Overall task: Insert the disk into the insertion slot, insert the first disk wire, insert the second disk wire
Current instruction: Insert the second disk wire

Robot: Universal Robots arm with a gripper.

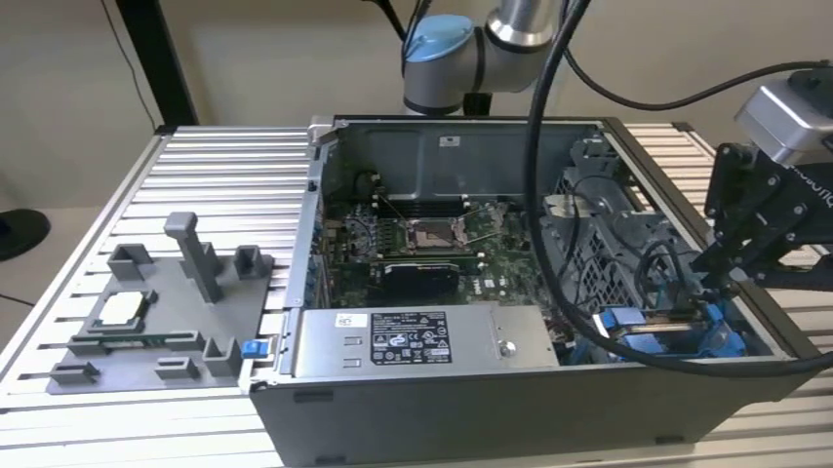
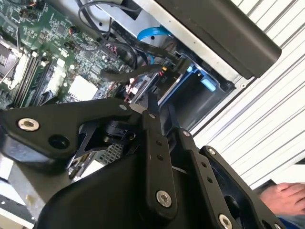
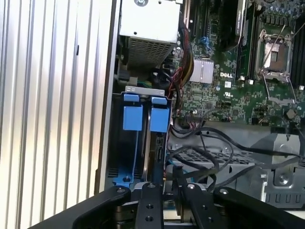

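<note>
My black gripper (image 1: pixel 736 278) hangs over the drive bay at the exterior view's right end of the open computer case (image 1: pixel 456 400). The insertion slot (image 3: pixel 125 148) is a dark bay with blue rails. The disk (image 3: pixel 156 150) stands on edge in the bay, its blue carrier tab (image 3: pixel 159 119) beside a second blue tab (image 3: pixel 132 117). The gripper (image 3: pixel 167 185) sits just above the disk's connector end, fingers drawn together. In the second wrist view the gripper (image 2: pixel 150 106) closes to a point over the blue frame (image 2: pixel 190 90). Black disk wires (image 3: pixel 205 143) loop loose close by.
A grey labelled power-supply box (image 1: pixel 404 341) lies along the case's front. The motherboard (image 1: pixel 430 244) fills the middle. A grey fixture tray (image 1: pixel 156 312) rests on the slatted table at the exterior view's left. A blue cable (image 2: pixel 152 33) runs near the bay. A person's hand (image 2: pixel 286 195) rests on the table.
</note>
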